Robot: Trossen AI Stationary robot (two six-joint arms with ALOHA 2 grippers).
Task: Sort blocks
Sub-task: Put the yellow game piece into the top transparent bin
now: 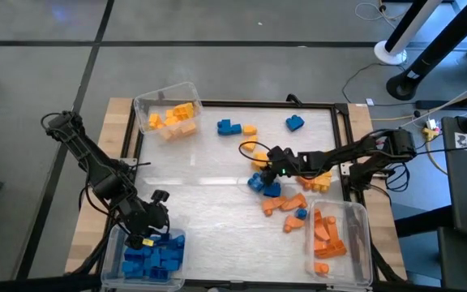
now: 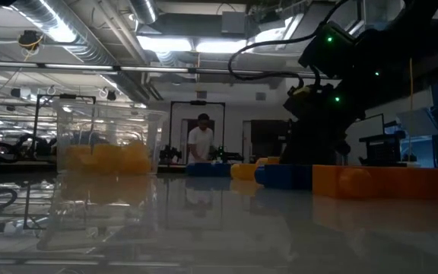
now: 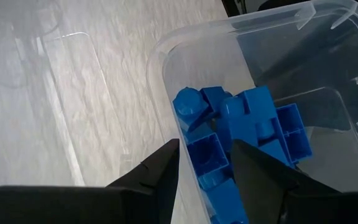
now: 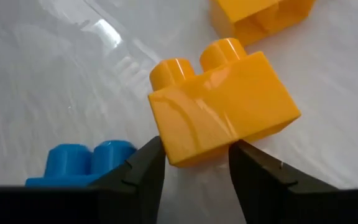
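Blue, orange and yellow blocks lie loose on the white tray (image 1: 193,186), most in a heap (image 1: 286,199) at its right. My right gripper (image 4: 194,163) stands at that heap's far-left edge, shut on a yellow two-stud block (image 4: 222,106). A blue block (image 4: 82,163) lies beside it. My left gripper (image 3: 204,169) hovers over the clear bin of blue blocks (image 1: 154,256) at the near left, part open and empty. My right gripper pinches the yellow block at its lower near end (image 4: 191,152) between the two fingers, slanting down from the table's right. The block is on its side, studs pointing away from the gripper. Whether it still touches the tray I cannot tell. My left gripper holds nothing between its two fingers. It slants down from the table's left. A blue block's hollow underside faces the wrist camera, and it lies among the other blue blocks in the bin.
A clear bin with yellow blocks (image 1: 169,109) stands at the far left and one with orange blocks (image 1: 339,235) at the near right. Single blocks (image 1: 230,126) (image 1: 295,122) lie near the tray's far edge. A person (image 2: 201,141) stands far behind the table.
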